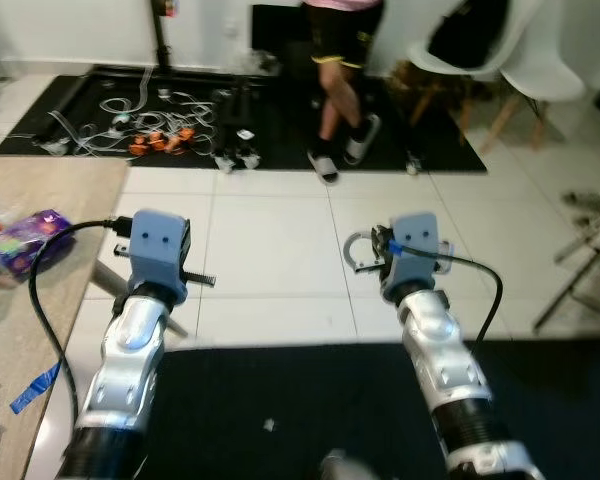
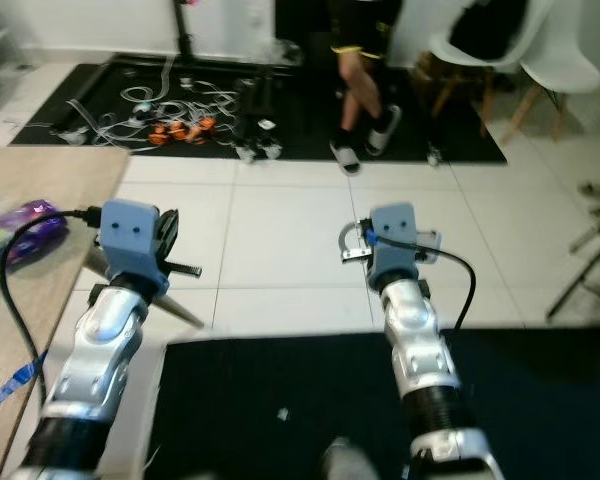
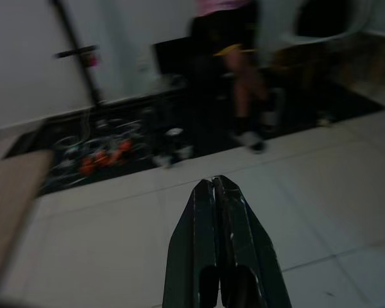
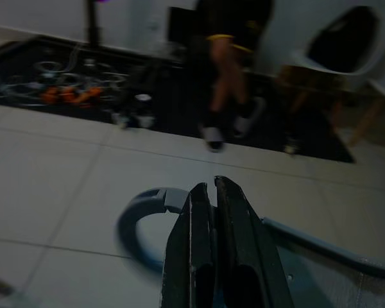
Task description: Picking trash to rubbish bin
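Purple trash wrapper (image 1: 25,240) on wooden table (image 1: 40,180) (left), left gripper jaws clenched, empty, right gripper jaws clenched on grey-blue plastic item with ring-like part, both above tiles.

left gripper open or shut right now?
Shut. In the left wrist view the left gripper has its two long black fingers pressed together along their length, with nothing between them, pointing over white floor tiles.

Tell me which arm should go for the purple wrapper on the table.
Left, probably. The purple wrapper lies on the table at the robot's left, beside the left gripper; the right gripper would have to cross over.
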Robot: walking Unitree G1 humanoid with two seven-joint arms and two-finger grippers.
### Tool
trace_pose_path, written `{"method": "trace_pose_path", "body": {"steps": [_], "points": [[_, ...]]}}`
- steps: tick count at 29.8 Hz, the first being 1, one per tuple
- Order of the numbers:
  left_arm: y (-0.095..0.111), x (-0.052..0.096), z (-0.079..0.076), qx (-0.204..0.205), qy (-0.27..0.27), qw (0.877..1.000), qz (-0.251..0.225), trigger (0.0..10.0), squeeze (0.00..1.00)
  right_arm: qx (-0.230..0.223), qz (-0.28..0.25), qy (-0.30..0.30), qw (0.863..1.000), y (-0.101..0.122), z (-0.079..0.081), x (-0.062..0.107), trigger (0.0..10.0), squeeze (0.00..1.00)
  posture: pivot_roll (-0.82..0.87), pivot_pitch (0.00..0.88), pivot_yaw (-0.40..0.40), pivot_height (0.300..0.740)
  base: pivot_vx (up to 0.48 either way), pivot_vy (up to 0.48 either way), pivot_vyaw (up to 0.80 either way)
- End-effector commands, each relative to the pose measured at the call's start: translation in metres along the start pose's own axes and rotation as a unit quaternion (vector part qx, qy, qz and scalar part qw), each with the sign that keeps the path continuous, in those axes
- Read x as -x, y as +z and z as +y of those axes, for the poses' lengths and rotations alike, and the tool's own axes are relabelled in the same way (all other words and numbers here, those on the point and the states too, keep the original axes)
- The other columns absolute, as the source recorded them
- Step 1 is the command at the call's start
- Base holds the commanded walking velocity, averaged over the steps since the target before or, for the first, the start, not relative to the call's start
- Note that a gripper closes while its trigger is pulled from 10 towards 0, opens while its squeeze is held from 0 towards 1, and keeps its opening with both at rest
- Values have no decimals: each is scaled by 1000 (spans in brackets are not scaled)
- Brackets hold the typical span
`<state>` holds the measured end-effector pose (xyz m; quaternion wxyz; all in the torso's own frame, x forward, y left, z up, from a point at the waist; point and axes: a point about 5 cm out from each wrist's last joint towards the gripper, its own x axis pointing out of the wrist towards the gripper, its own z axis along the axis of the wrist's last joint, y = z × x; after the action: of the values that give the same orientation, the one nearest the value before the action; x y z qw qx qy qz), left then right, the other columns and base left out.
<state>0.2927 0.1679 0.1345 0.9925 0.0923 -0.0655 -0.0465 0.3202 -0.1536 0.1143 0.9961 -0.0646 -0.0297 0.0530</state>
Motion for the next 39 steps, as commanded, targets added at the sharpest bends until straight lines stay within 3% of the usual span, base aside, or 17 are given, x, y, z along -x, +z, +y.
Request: {"method": "trace_pose_path", "body": {"steps": [1, 39], "points": [[-2, 0, -2, -2, -7, 1000, 4, 10000, 0, -1, -2, -3, 1000, -1, 0, 1, 10000, 0, 71, 50, -18, 740, 0, 0, -800], [-2, -2, 0, 12, 1, 1000, 8, 10000, 0, -7, 7, -1, 1000, -7, 3, 1, 10000, 0, 73, 45, -16, 740, 0, 0, -800]]}}
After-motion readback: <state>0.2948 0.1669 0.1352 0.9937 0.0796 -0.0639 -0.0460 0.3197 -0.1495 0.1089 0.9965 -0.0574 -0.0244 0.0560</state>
